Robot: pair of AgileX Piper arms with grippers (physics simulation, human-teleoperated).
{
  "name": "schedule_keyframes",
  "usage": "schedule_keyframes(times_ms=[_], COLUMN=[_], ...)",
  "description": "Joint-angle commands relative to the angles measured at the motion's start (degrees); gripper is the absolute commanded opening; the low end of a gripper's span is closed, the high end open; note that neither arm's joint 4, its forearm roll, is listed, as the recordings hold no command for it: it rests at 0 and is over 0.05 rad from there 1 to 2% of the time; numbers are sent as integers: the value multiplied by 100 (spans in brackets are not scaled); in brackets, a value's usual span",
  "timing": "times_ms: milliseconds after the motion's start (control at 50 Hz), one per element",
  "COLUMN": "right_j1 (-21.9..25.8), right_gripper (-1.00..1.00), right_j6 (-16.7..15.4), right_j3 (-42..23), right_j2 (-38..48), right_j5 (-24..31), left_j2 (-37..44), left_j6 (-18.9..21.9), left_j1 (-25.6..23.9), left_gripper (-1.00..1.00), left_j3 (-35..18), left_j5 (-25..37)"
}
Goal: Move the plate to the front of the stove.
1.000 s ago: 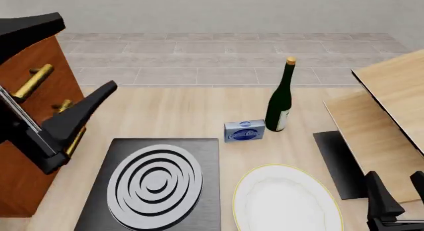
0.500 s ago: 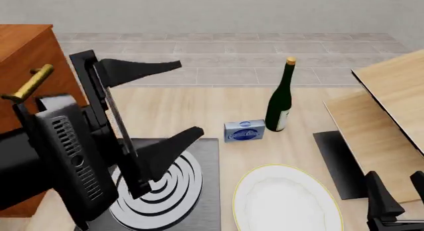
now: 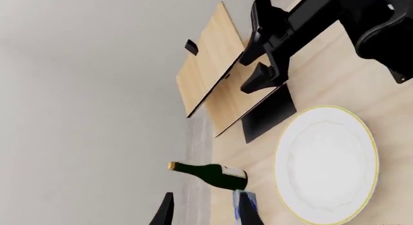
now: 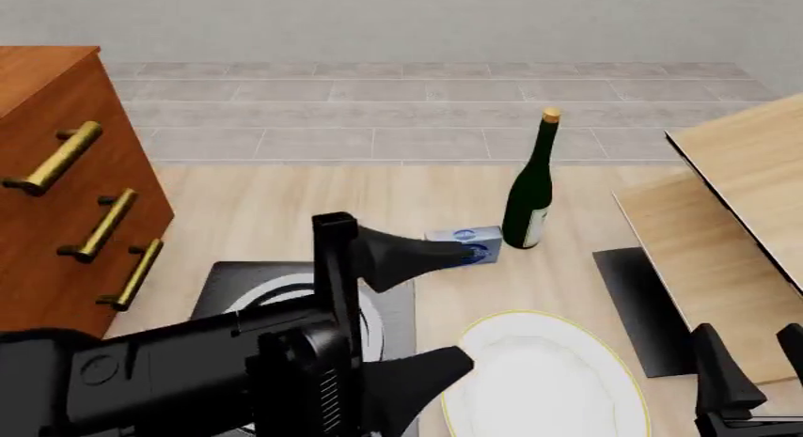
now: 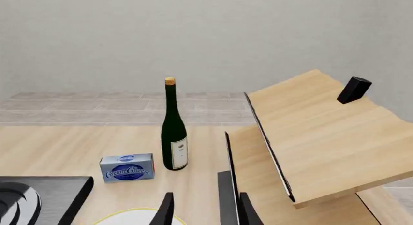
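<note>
The white plate (image 4: 546, 381) with its thin gold rim lies near the table's front edge, right of the stove (image 4: 232, 279). My left arm covers most of the stove. My left gripper (image 4: 477, 305) hangs open over the plate's left edge, one finger above the other, holding nothing. The left wrist view shows the whole plate (image 3: 326, 162) beyond the gripper (image 3: 205, 213). My right gripper (image 4: 757, 357) stands open and empty at the front right, beside the plate. In the right wrist view, only the plate's rim (image 5: 129, 217) and a stove corner (image 5: 45, 193) show beside the right gripper (image 5: 205, 210).
A green wine bottle (image 4: 532, 188) and a blue cream cheese box (image 4: 464, 241) stand behind the plate. A brown drawer cabinet (image 4: 63, 193) stands at the left. Tilted wooden boards (image 4: 740, 211) and a black mat (image 4: 640, 305) fill the right side.
My left arm has swung right, from beside the drawer cabinet across the stove to the plate's left edge, turning as it went. The right arm and plate have not moved.
</note>
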Motion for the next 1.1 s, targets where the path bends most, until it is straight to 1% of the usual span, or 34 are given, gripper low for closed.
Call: schedule_keyframes(times_ms=[20,260,300,320,420,720,900,1040,1100], right_j1=[0,0,-1,-1,0,0,1,-1,0], right_gripper=[100,100,100,100,100,100,100,100,100], right_j6=[0,0,-1,0,-1,0,0,-1,-1], right_j3=[0,0,0,0,0,0,0,0,0], right_j2=[0,1,1,-1,1,0,1,1,0], right_j5=[0,0,0,0,0,0,0,0,0], left_j2=[387,658,703,731,848,1206,1490,1579,1650], left_j6=[135,296,331,428,511,525,628,628,690], left_j1=[-274,-441,-474,-462,-485,-736,-866,-960,-961], left_gripper=[100,100,100,100,100,100,100,100,100], left_j3=[107,239,288,398,553,732,931,901,988], left_j5=[-144,-372,-409,-503,-669,-913,-1202,-1224,-1349])
